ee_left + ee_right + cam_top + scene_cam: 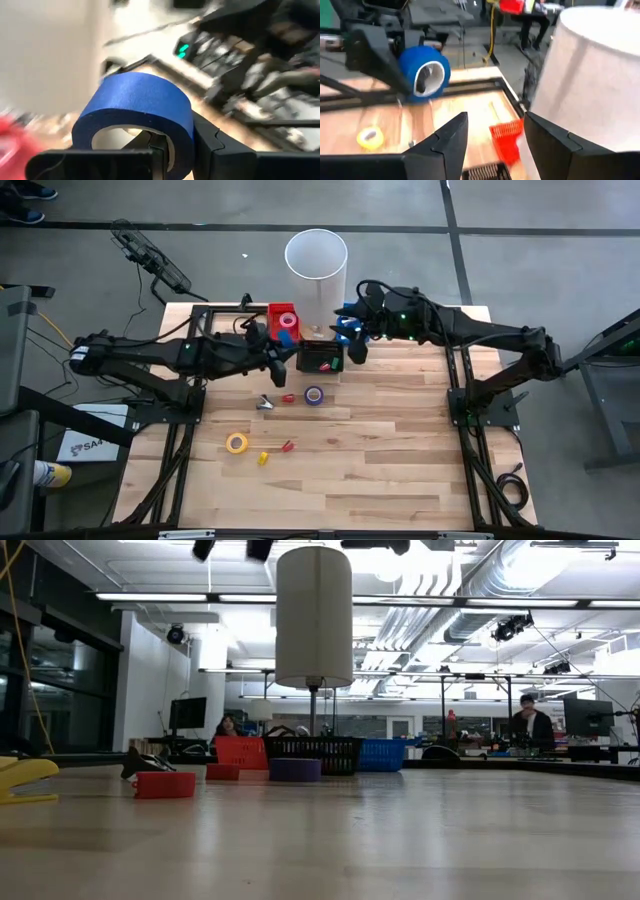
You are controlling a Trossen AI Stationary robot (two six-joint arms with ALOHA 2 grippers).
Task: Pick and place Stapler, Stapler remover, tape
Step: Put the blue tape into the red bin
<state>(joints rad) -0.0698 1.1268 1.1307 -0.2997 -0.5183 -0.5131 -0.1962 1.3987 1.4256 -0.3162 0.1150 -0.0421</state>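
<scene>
My left gripper [181,142] is shut on a blue tape roll [137,102] with a pale core. In the right wrist view this roll [425,71] hangs in the air over the table's far part. The high view puts the left gripper [278,350] between the red basket [281,313] and the black basket [320,358]. A pink roll [288,320] lies in the red basket. A blue-purple roll [314,395] and a yellow roll [236,442] lie flat on the table. My right gripper [496,117] is open and empty, beside the white cylinder [316,260]. My left gripper holds the blue roll by its wall [175,150]: one finger [150,147] reaches inside the core hole and the other [212,142] lies against the outer blue face. The roll is lifted clear of the table, its hole facing sideways.
A tall white cylinder [590,75] stands at the far edge, close to my right gripper. A blue basket [380,753] sits beside the black one. A small metal piece [265,402] and small red [287,447] and yellow [263,458] items lie on the wooden table [400,460]. People sit beyond the table.
</scene>
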